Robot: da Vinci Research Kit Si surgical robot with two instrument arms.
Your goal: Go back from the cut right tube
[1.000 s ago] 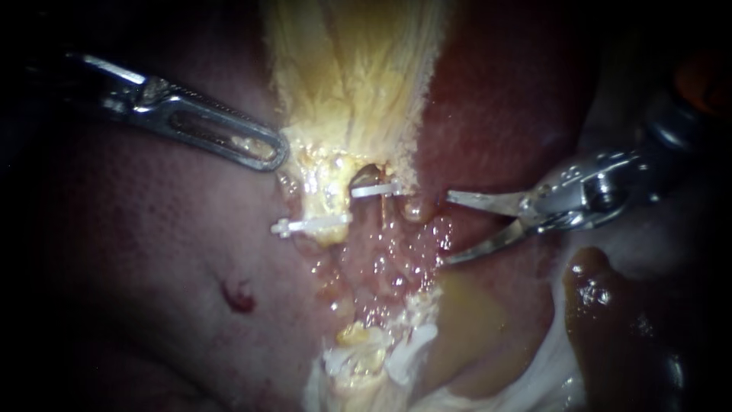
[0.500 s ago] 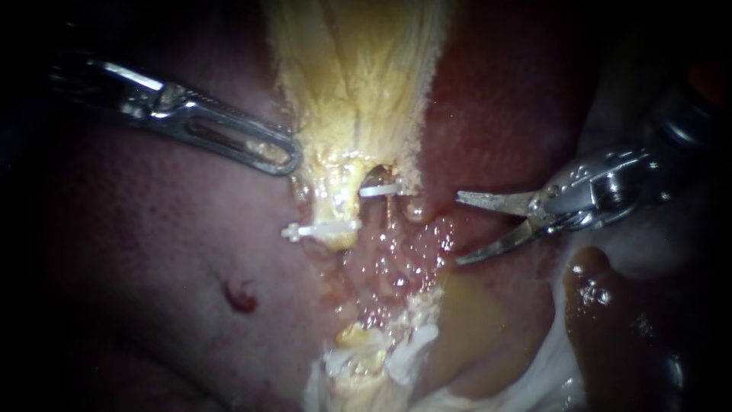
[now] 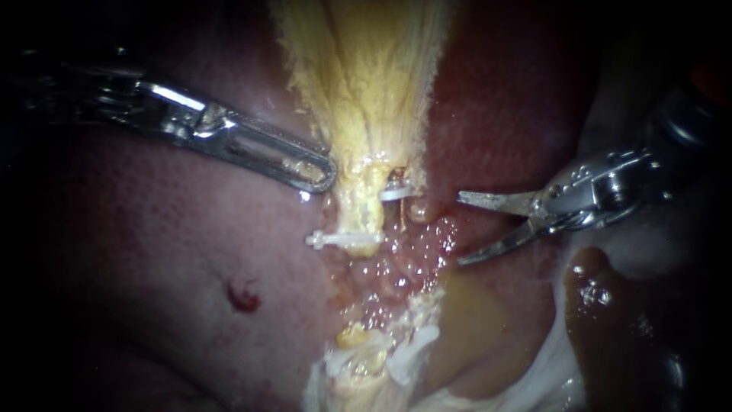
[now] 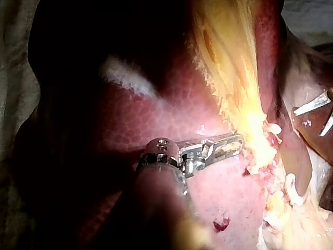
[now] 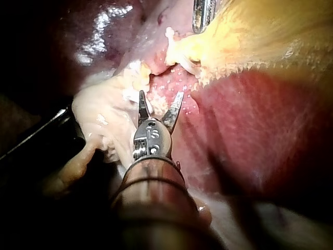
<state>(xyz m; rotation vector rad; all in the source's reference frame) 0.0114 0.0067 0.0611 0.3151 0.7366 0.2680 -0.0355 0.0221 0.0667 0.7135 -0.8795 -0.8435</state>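
Right instrument point(image 3: 460, 229) (agape) clear of clip point(image 3: 396, 194)

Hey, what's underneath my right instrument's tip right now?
Wet red liver surface lies under the right instrument, with nothing caught in its tip. A yellowish fluid pool sits beside it. The tissue directly beneath its metal body is covered.

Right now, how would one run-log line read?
right instrument: blades open, clear of right clip | left instrument: tip against yellow tissue, above left clip
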